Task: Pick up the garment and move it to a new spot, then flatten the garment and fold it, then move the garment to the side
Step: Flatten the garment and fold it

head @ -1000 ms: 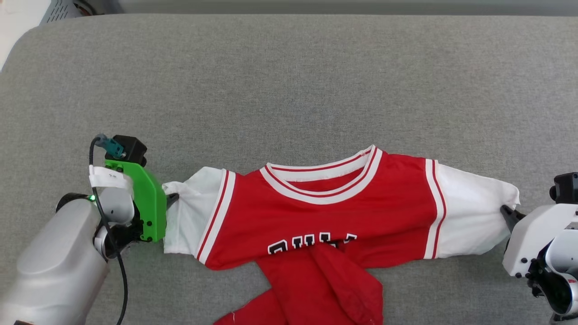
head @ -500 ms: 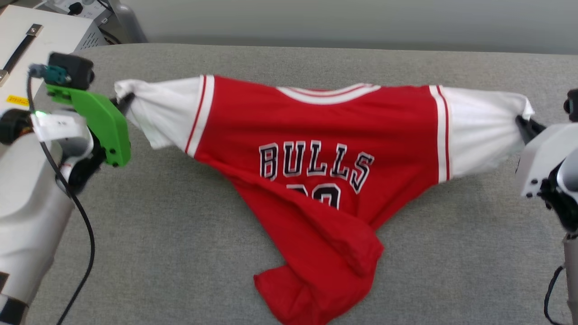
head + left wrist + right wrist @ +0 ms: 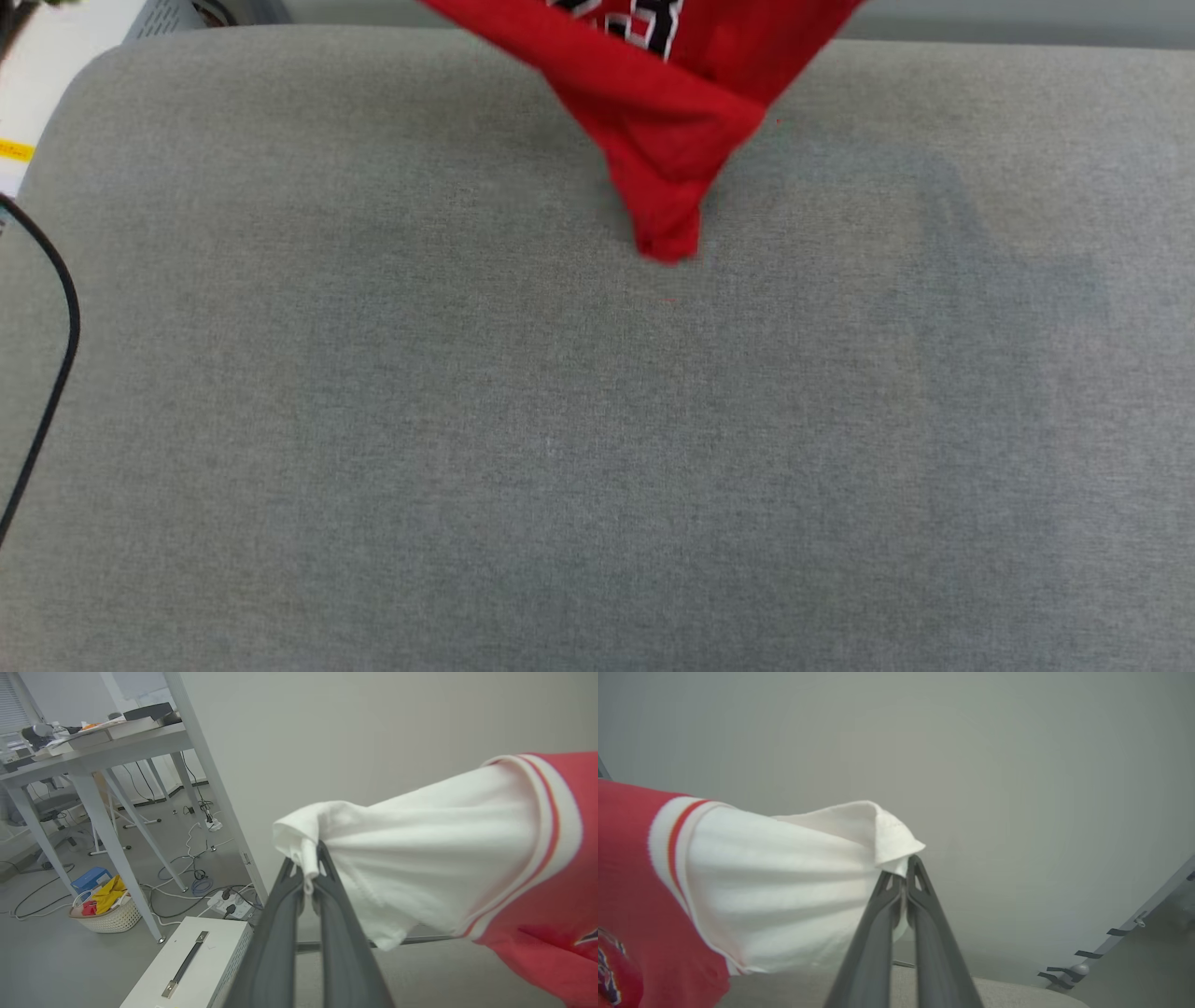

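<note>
here, the left end effector (image 3: pixel 309 861) is pressed together on the bunched tip of one white sleeve. the right end effector (image 3: pixel 906 870) pinches the other sleeve's tip the same way. the garment (image 3: pixel 667 140) hangs stretched between them, its red body drooping to a point over the grey surface (image 3: pixel 597 448); whether that point touches is unclear. farther off, a white box (image 3: pixel 187 961) stands beside the surface, and a basket (image 3: pixel 110 914) sits by a table (image 3: pixel 117 742) leg.

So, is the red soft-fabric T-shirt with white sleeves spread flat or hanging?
Hanging: left gripper and right gripper each pinch a white sleeve end of the T-shirt; its red body droops to a point over the grey padded surface.
</note>
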`<state>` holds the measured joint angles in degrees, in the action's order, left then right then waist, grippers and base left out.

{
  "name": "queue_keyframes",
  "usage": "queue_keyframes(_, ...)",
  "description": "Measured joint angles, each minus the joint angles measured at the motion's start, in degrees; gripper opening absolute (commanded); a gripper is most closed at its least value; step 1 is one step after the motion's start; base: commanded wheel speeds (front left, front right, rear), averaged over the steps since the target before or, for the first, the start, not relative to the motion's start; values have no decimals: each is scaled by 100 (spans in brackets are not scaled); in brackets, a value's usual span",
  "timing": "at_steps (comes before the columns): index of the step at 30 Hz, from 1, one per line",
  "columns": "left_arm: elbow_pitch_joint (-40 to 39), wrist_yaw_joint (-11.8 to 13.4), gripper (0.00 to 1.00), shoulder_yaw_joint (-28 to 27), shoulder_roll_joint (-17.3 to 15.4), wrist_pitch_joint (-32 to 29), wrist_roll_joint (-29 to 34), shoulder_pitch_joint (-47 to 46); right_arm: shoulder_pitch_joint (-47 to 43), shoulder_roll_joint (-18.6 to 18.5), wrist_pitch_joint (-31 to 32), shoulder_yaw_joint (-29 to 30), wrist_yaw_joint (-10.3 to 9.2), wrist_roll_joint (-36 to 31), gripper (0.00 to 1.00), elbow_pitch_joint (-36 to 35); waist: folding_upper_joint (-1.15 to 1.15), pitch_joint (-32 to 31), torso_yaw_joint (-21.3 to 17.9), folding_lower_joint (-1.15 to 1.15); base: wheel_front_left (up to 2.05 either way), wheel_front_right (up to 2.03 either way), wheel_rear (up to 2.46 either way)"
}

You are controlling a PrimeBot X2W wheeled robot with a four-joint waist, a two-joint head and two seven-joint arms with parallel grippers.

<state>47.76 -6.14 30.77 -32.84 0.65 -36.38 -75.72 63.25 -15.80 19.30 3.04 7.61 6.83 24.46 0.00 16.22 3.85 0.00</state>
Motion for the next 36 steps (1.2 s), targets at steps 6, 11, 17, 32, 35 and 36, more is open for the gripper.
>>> queue_keyframes(6, 353, -2, 0, -15, 14, 563, 274, -1067, 1530, -1, -536, 21, 0, -464, 0, 612, 0, 442, -6, 0, 0, 0, 0)
queue_keyframes(11, 605, -18, 0, -87, 31, 1018, 330, -1785, 2585, 92, -868, 107, 0, -717, 0, 1099, 0, 881, -28, 0, 0, 0, 0)
queue_keyframes(17, 953, -30, 0, -135, 97, 1293, 331, -2002, 3014, 253, -1209, 10, 0, -836, 0, 1703, 0, 1383, -85, 1, 0, 0, 0)
queue_keyframes(32, 589, -120, 0, -442, 391, 1400, -271, -261, 1764, 432, -1937, -1042, -4, 96, 0, 2475, 0, 1676, -220, 1, 0, 0, 0)
queue_keyframes(35, 129, -120, 0, -612, 401, 1401, -339, 678, 932, 422, -2047, -1260, -4, 501, 0, 2241, 0, 1479, -202, 1, 0, 0, 0)
queue_keyframes(36, 13, -121, 0, -693, 404, 1401, -355, 932, 700, 411, -2067, -1306, -5, 612, 0, 2147, 0, 1422, -197, 1, 0, 0, 0)
